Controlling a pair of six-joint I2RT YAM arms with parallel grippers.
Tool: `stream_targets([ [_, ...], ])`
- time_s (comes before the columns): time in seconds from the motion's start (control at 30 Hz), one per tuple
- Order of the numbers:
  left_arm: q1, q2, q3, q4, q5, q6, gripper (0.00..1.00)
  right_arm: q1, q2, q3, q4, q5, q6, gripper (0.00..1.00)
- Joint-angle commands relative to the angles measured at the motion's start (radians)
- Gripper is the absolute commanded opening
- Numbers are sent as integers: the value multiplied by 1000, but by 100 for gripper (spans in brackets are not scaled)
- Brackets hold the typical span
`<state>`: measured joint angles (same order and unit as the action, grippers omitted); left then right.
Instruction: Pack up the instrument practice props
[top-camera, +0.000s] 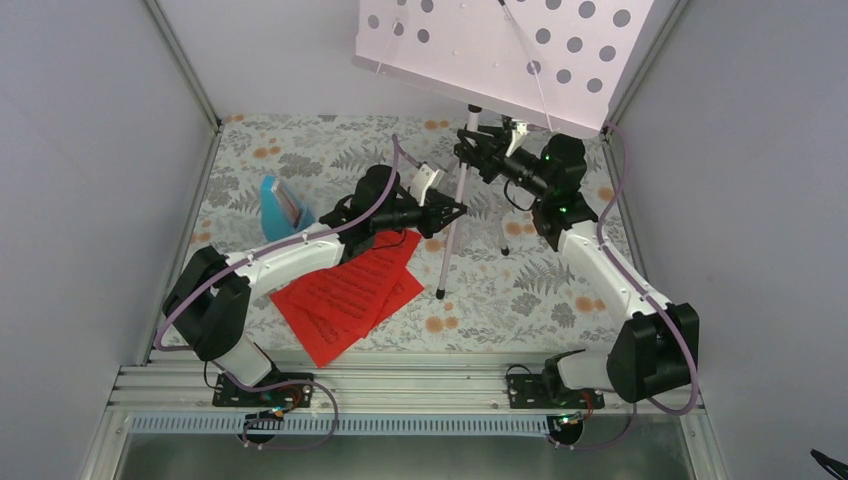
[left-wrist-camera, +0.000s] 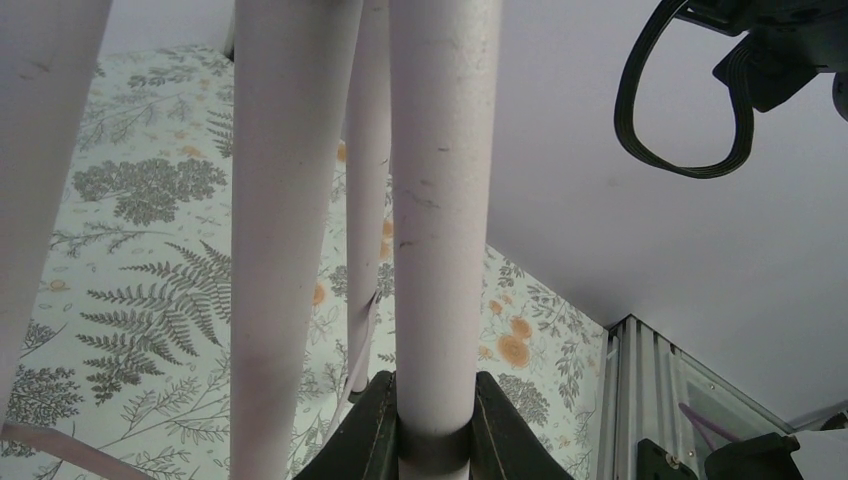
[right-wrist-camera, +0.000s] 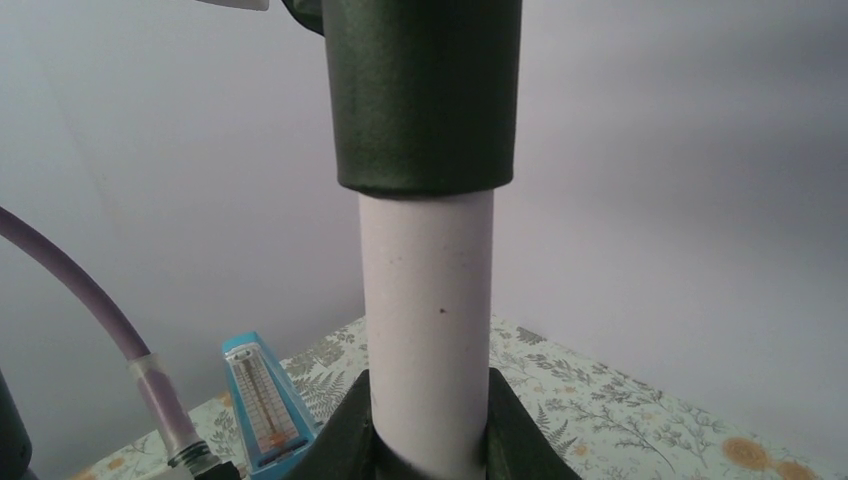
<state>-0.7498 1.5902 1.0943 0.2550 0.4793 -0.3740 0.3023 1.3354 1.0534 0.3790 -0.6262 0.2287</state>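
Your left gripper (top-camera: 453, 212) is clamped on a stand (top-camera: 500, 50) leg (left-wrist-camera: 440, 200); your right gripper (top-camera: 472, 150) grips its pole (right-wrist-camera: 428, 300).

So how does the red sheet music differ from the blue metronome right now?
The sheet music lies flat, red and broad; the metronome stands upright, light blue and smaller. The sheet music is several overlapping pages; the metronome is one wedge. Both rest on the floral table, unheld.
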Motion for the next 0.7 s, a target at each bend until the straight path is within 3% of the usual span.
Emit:
stream_targets([
  [0.0, 27, -36, 46, 158, -136, -22, 3, 47, -102, 13, 88, -53, 23, 4],
  [0.43, 23, 30, 1, 162, -127, 17, 15, 49, -137, -8, 84, -17, 21, 4],
  [0.67, 23, 50, -6, 156, -146, 37, 31, 49, -133, -11, 84, -12, 22, 4],
])
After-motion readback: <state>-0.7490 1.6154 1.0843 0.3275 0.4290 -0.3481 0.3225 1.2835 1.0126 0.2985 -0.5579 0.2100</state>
